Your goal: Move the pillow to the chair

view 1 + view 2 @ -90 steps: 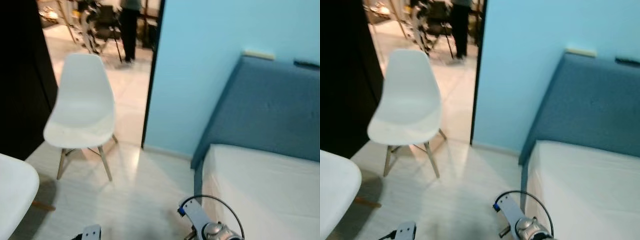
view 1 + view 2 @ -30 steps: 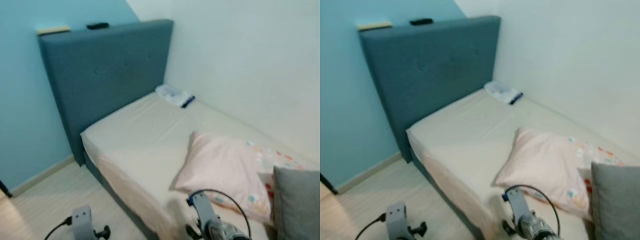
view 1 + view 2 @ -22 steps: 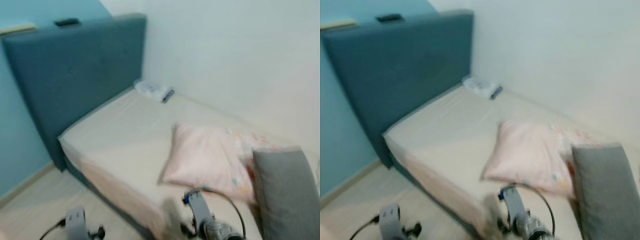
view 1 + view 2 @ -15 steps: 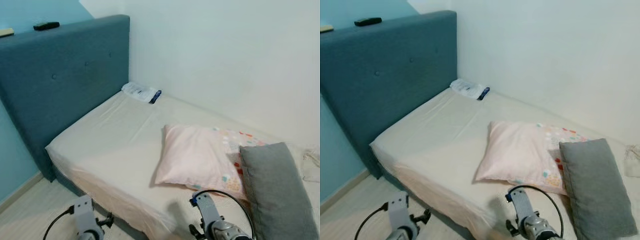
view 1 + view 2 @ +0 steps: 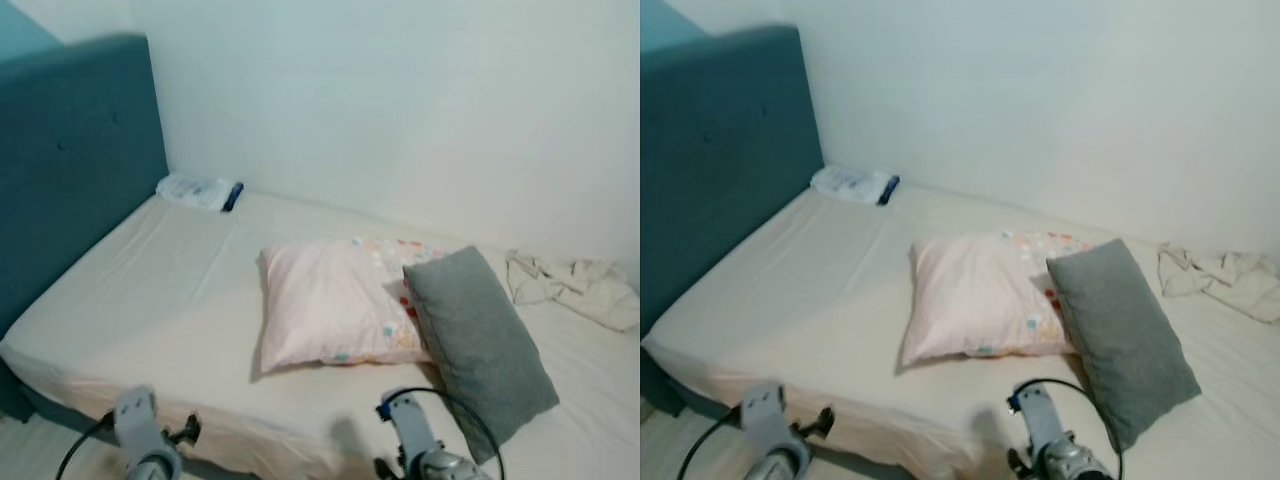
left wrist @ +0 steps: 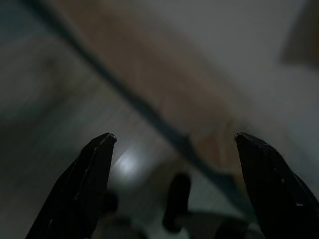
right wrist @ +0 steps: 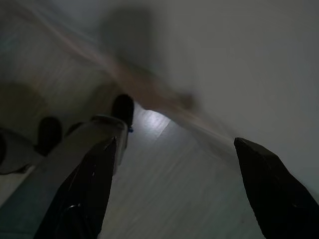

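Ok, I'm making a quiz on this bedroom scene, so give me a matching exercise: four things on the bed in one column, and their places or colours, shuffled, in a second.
Things:
1. pink pillow
2. grey pillow
3. plastic packet
4. crumpled cloth

Descriptions:
A. in the corner by the blue headboard
B. bunched near the wall, far right
C. middle of the bed, patterned edge
D. leaning on its neighbour's right side

Pairs: 1-C, 2-D, 3-A, 4-B

text: none legible | labels/brands/numbers: none | packet (image 5: 198, 191) at far left of the bed (image 5: 150, 300): print, if any, too small and blurred to read | pink pillow (image 5: 335, 313): coloured pattern, perhaps no lettering
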You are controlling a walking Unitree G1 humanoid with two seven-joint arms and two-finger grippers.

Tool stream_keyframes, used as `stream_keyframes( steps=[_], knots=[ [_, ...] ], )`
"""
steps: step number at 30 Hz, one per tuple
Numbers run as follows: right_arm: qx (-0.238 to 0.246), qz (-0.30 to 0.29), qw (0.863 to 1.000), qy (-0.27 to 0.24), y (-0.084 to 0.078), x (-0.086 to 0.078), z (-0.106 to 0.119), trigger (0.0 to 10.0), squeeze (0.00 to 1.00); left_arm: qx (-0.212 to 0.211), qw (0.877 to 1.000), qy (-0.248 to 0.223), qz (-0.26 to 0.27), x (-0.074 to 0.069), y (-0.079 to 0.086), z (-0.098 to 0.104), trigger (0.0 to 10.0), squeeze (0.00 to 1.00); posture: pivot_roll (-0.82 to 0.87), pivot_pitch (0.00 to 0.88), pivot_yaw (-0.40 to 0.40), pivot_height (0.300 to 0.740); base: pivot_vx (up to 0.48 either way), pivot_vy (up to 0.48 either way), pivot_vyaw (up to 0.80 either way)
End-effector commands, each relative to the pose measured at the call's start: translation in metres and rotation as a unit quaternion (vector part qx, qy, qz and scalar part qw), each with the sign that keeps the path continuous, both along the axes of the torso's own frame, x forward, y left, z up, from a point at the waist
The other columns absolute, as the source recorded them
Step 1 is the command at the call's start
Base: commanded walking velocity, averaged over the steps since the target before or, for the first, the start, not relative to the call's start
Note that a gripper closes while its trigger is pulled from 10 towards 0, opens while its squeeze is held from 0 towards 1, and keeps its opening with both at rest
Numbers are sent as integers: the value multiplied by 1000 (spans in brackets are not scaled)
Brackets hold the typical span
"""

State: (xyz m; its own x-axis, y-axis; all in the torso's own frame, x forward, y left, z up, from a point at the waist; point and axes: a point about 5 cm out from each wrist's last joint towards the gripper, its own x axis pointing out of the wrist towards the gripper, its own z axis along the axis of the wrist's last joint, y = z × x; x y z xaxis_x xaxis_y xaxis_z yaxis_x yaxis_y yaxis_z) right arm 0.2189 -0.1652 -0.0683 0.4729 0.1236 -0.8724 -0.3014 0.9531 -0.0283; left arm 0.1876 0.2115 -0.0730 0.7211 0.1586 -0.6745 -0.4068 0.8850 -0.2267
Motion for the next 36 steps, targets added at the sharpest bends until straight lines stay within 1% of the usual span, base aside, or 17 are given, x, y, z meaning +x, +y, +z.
stream_keyframes(
  steps=[1, 4, 10, 12, 13, 17, 21, 22, 23, 24, 25, 29, 32, 35, 36],
  knots=[
    [-3, -3, 1000, -5, -3, 2, 1, 10000, 0, -9, 1000, 9, 2, -2, -4, -2, 10000, 0, -34, 26, -94, 710, 0, 0, 0],
    [-4, 1, 1000, -1, -3, 0, 0, 10000, 0, -14, 1000, 25, 2, -11, -8, -8, 10000, 0, -34, 29, -95, 710, 0, 0, -708],
    [-5, 8, 1000, 3, -2, -1, -1, 10000, 0, -12, 999, 32, 1, -15, -8, -9, 10000, 0, -28, 31, -98, 710, 0, 0, -775],
    [-6, 10, 1000, 3, -2, -1, -1, 10000, 0, -10, 1000, 25, 5, -13, -6, -8, 10000, 0, -28, 31, -98, 710, 0, 0, -769],
    [-8, 13, 1000, 4, -2, -2, -1, 10000, 0, -8, 1000, 14, 5, -8, -4, -5, 10000, 0, -25, 33, -102, 710, 0, 0, -763],
    [-9, 15, 1000, 5, -2, -2, -1, 10000, 0, -1, 1000, -5, 1, 1, -3, 0, 10000, 0, -23, 33, -104, 710, 0, 0, -761],
    [-9, 17, 1000, 5, -2, -2, -1, 10000, 0, 9, 999, -41, -9, 18, -1, 11, 10000, 0, -24, 34, -102, 710, 0, 0, -761],
    [-9, 17, 1000, 5, -2, -2, -1, 10000, 0, 9, 999, -41, -9, 18, -1, 11, 10000, 0, -24, 34, -102, 710, 0, 0, -763],
    [-8, 16, 1000, 6, -1, -2, -1, 10000, 0, 15, 998, -59, -17, 26, -1, 17, 10000, 0, -24, 35, -99, 710, 0, 0, -763],
    [-8, 16, 1000, 6, -1, -2, -1, 10000, 0, 15, 998, -59, -17, 26, -1, 17, 10000, 0, -24, 35, -99, 710, 0, 0, -763],
    [-7, 15, 1000, 6, -1, -2, -1, 10000, 0, 19, 997, -70, -23, 31, 0, 20, 10000, 0, -23, 37, -98, 710, 0, 0, -763],
    [-6, 14, 1000, 6, -1, -2, -1, 10000, 0, 30, 994, -95, -36, 44, -1, 29, 10000, 0, -25, 38, -95, 710, 0, 0, -761],
    [-6, 12, 1000, 3, -1, -2, -1, 10000, 0, 35, 994, -97, -42, 46, -1, 31, 10000, 0, -25, 39, -94, 710, 0, 0, -756],
    [-5, 10, 1000, -1, -1, -1, 0, 10000, 0, 42, 993, -96, -48, 46, -3, 31, 10000, 0, -27, 38, -94, 710, 0, 0, 0],
    [-5, 10, 1000, -1, -1, -1, 0, 10000, 0, 51, 993, -93, -50, 45, -3, 30, 10000, 0, -27, 39, -95, 710, 0, 0, 0]
  ],
)
